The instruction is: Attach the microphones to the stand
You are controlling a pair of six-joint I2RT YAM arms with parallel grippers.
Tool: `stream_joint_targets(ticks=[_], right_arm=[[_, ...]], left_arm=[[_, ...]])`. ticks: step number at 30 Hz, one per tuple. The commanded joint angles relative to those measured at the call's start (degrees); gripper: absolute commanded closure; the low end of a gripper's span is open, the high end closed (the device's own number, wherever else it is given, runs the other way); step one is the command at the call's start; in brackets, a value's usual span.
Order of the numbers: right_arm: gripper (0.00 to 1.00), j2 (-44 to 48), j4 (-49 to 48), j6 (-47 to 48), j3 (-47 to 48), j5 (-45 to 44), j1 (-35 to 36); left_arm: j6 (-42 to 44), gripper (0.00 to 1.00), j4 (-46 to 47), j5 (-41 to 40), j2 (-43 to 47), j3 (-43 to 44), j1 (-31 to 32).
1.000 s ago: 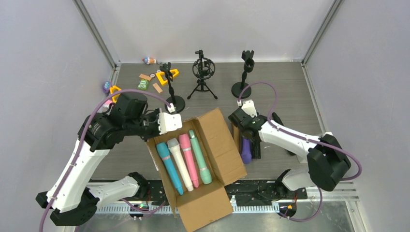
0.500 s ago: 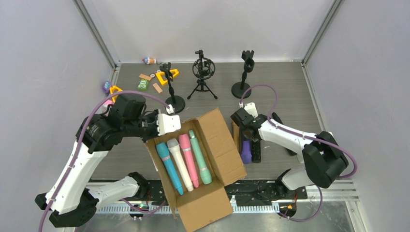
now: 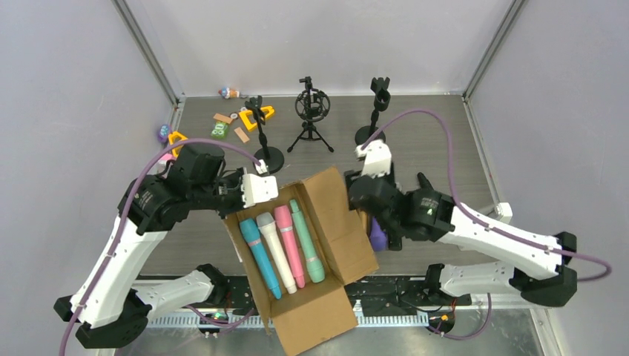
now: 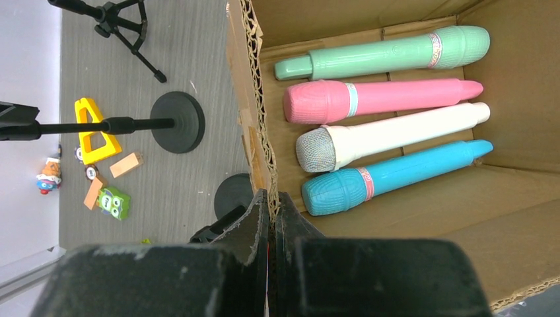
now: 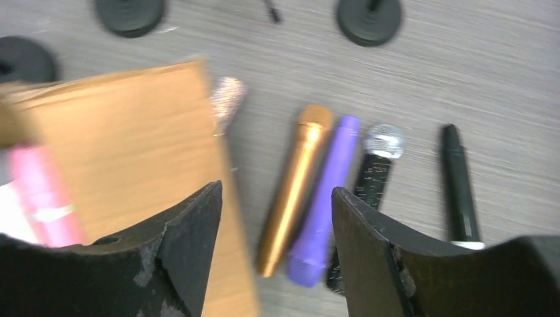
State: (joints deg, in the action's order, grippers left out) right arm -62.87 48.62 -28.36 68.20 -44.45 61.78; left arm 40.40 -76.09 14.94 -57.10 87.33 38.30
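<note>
left gripper (image 4: 271, 198) pinching box wall (image 4: 251, 99) | right gripper (image 5: 276, 195) spread over gold microphone (image 5: 294, 185) | purple microphone (image 5: 328, 198) lying at its 3 o'clock

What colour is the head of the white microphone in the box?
The head is silver-grey mesh; the left wrist view shows it best.

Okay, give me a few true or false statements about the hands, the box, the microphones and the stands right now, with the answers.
1. The box holds four microphones. True.
2. The right hand is gripping the purple microphone. False: it is open and empty above it.
3. The left hand is clamped on the box's edge. True.
4. One microphone is already on a stand. False: all four stands are bare.
5. The gold microphone lies inside the box. False: it lies on the table beside the purple one.
</note>
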Motion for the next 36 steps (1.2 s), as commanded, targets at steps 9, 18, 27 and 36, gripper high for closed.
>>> stream_joint_targets(ticks=[9,18,27,36], right_arm=[[0.39,-20.61,1.52,-11.5,15.15,-10.15,31.85],[0.4,-29.01,-12.12,-10.99,8.15,-2.16,30.0],[0.41,-33.39,-10.36,-15.95,3.43,0.47,24.57],[0.4,-36.65,-12.0,-16.28,2.71,2.84,23.41]], left_arm=[[-1.75,1.0,-1.21,0.71,1.02,-1.15,0.47],[-0.66,1.0,-2.16,0.57,1.82,-0.33,0.46],[0.59,1.0,-2.41,1.23,2.45,-0.69,0.53],[1.19,1.0,-3.09,2.6,1.6,1.07,0.57]])
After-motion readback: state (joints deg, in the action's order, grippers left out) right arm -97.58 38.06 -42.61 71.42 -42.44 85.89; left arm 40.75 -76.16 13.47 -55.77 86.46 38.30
